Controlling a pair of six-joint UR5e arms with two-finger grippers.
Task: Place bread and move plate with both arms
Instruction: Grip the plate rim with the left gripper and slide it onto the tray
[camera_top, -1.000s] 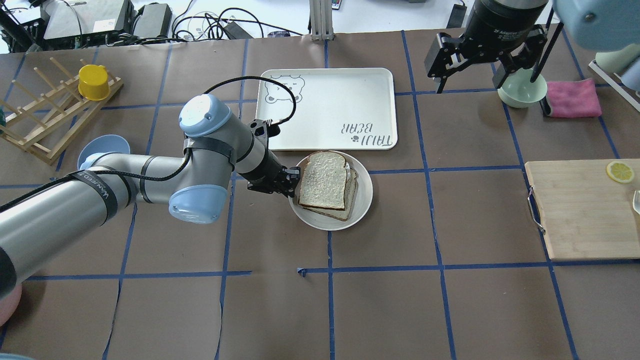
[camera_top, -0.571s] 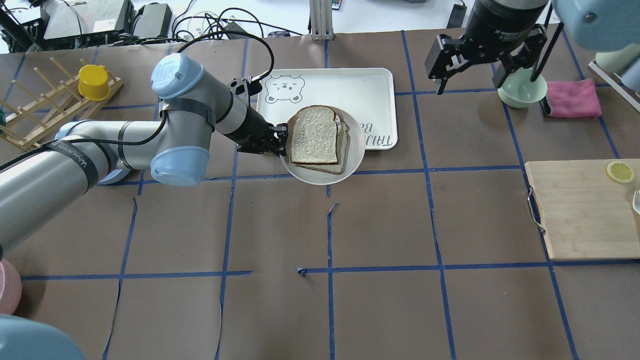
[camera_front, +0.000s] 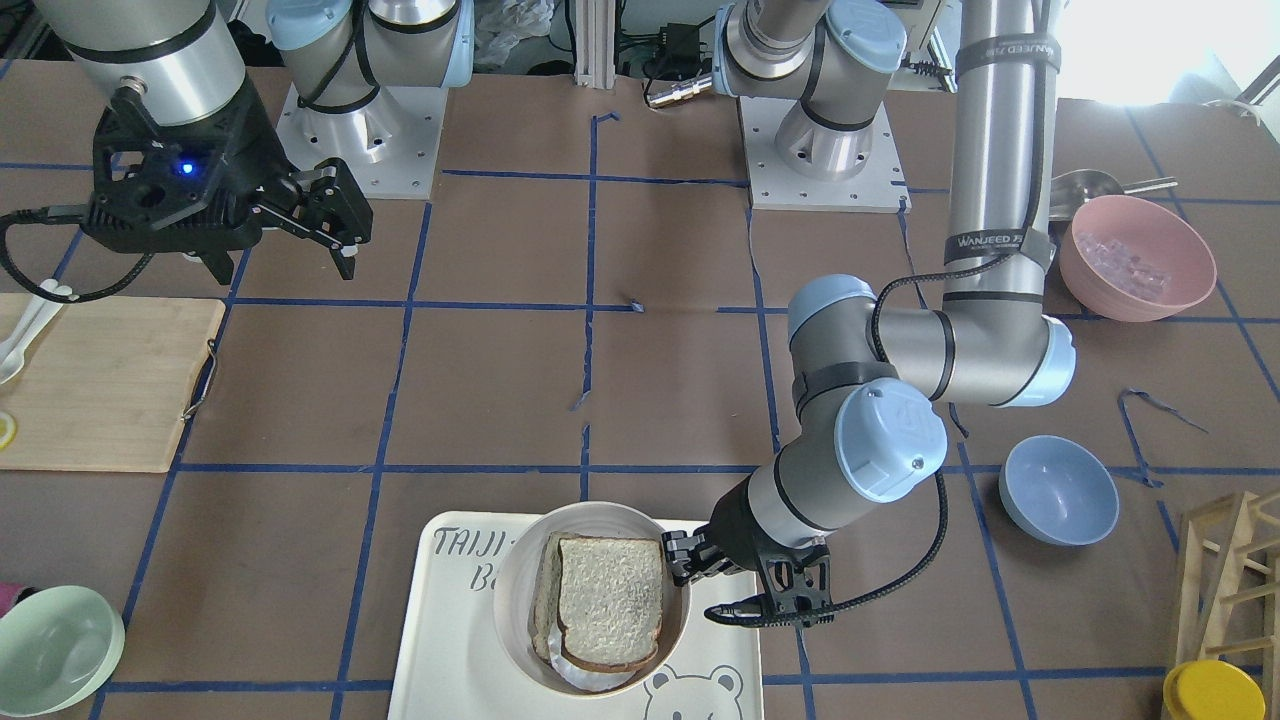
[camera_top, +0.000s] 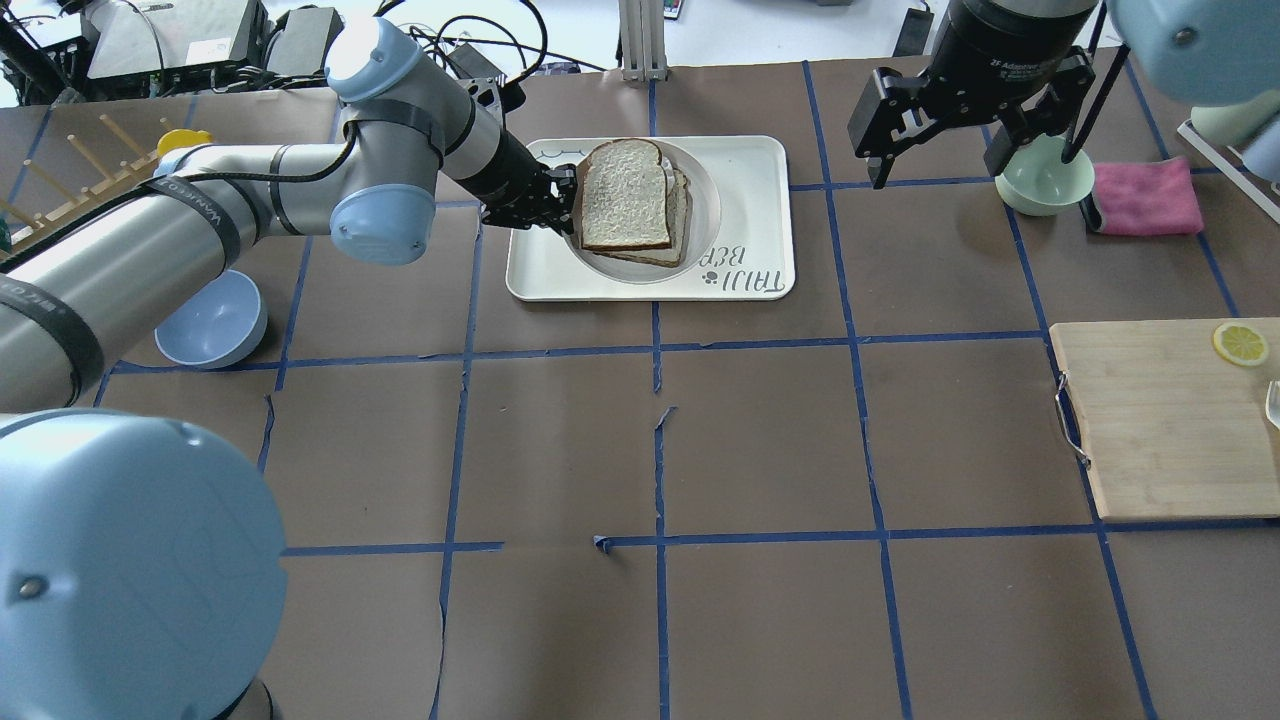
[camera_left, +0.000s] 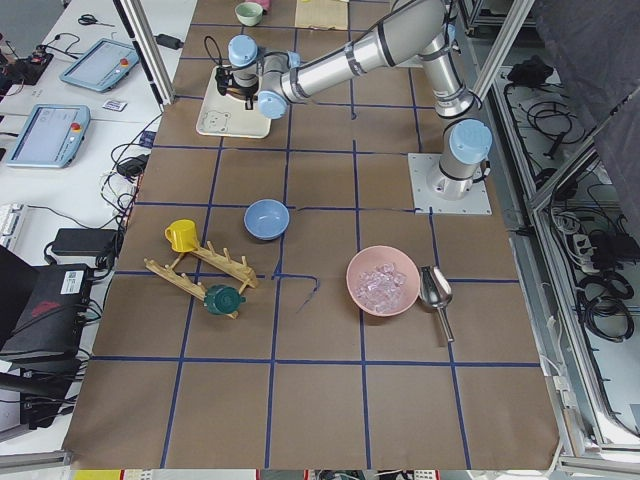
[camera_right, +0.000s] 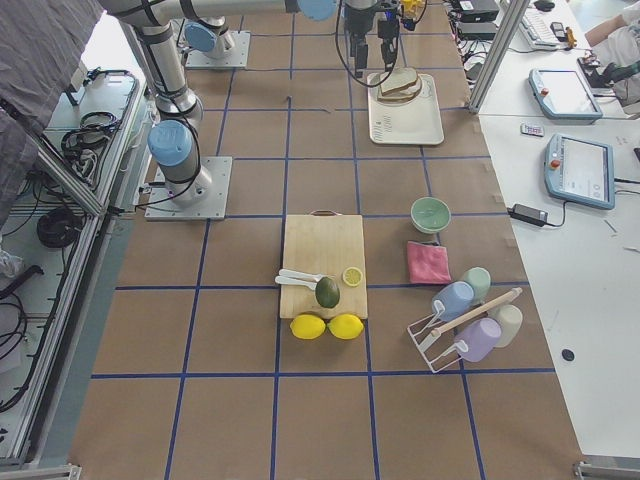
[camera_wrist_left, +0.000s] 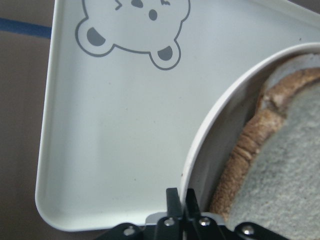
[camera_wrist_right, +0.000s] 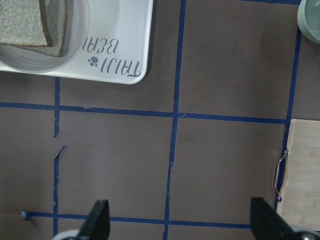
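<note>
The bread (camera_top: 625, 195), a pale slice with a brown crust, lies on a thinner brown slice (camera_top: 683, 218) in the cream plate (camera_top: 706, 205). The plate is over the middle of the "TAIJI BEAR" tray (camera_top: 745, 165); I cannot tell if it rests on it. My left gripper (camera_top: 565, 205) is shut on the plate's left rim, as the left wrist view shows, with the rim (camera_wrist_left: 210, 135) between the jaws and the bread (camera_wrist_left: 280, 175) beside them. My right gripper (camera_top: 975, 165) is open and empty, high at the back right, apart from the plate (camera_wrist_right: 75, 45).
A pale green bowl (camera_top: 1040, 180) and a pink cloth (camera_top: 1145, 195) lie under and beside the right gripper. A wooden cutting board (camera_top: 1160, 420) is at the right. A blue bowl (camera_top: 210, 320) and a wooden rack (camera_top: 60, 190) are at the left.
My left gripper has carried the plate with the bread from the table in front of the tray back and over the tray. The right arm has not moved.
</note>
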